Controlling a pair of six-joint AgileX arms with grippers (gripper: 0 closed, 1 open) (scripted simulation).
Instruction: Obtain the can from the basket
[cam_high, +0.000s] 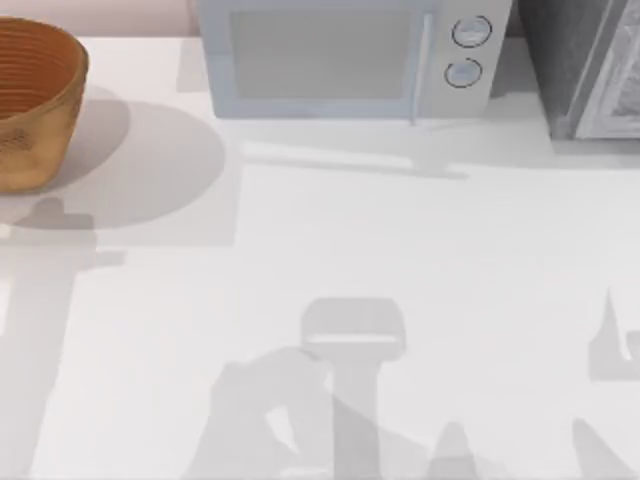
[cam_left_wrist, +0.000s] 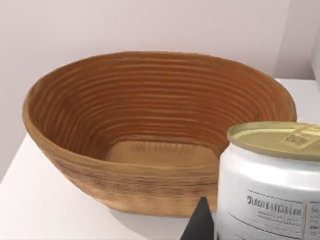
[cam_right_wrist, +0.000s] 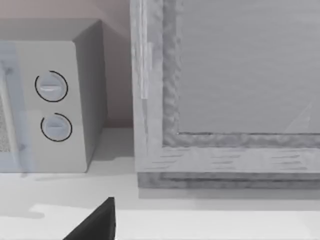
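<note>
The top view looks down on a pale tabletop (cam_high: 420, 250). The basket (cam_high: 35, 105), a round orange-brown woven bowl with ribbed inner walls, sits at the far left corner, partly cut off by the left edge. A white microwave (cam_high: 345, 55) stands along the back edge near the middle, its two round dials (cam_high: 470, 32) toward its right end. To the microwave's right, at the back right corner, is a grey textured cabinet-like block (cam_high: 590, 65). Soft grey shadows of my arms fall across the near half of the tabletop.

In my left wrist view the basket (cam_left_wrist: 150, 135) is close, and its ribbed interior and flat bottom hold nothing. The can (cam_left_wrist: 272, 185), a short white cylinder with a dull gold top and a printed label, is in the foreground outside the basket, nearer the camera than the basket's wall. One dark tip of my left fingers (cam_left_wrist: 200, 222) shows just beside the can's side; I cannot tell whether the left fingers are spread or pinching the can.

My right wrist view faces the microwave's (cam_right_wrist: 55, 100) dial end and the grey block (cam_right_wrist: 225, 100) beside it. A dark tip of my right fingers (cam_right_wrist: 97, 225) juts in over the tabletop (cam_right_wrist: 215, 222); I cannot tell whether they are spread or pressed together.
</note>
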